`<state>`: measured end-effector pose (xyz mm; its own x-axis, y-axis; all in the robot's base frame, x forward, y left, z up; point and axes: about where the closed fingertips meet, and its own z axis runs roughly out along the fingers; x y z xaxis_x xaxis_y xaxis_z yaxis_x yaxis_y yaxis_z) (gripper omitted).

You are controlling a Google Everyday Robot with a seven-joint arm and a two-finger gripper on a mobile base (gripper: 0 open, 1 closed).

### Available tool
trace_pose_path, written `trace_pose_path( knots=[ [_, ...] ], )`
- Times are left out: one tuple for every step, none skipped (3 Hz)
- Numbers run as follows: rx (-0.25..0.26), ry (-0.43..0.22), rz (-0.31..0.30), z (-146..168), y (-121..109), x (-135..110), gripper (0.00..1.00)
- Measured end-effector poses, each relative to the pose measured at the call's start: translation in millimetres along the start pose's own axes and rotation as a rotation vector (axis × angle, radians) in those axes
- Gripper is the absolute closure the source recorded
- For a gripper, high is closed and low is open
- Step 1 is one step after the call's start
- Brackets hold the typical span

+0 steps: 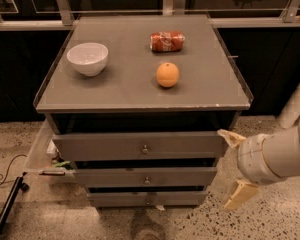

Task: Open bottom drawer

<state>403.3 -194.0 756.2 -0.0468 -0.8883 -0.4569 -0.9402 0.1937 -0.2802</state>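
Our fingers (239,195) are hanging wide apart and holding nothing, beside the right side of the cabinet (140,91). We are seeing the bottom drawer (147,199) sitting lowest, to their left.

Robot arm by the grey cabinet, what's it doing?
The robot wants to open the bottom drawer. Its gripper hangs at the right side of the cabinet, about level with the middle drawer, fingers spread open, holding nothing. It isn't touching the small knob yet. A white bowl, an orange and a red can sit on top.
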Motion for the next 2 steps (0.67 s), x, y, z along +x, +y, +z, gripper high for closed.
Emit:
trace_pose_path(
  knots=[
    [0.003, 0.003, 0.034, 50.5, -0.9, 25.1, 0.00],
    [0.003, 0.003, 0.034, 50.7, -0.8, 25.1, 0.00]
  ],
)
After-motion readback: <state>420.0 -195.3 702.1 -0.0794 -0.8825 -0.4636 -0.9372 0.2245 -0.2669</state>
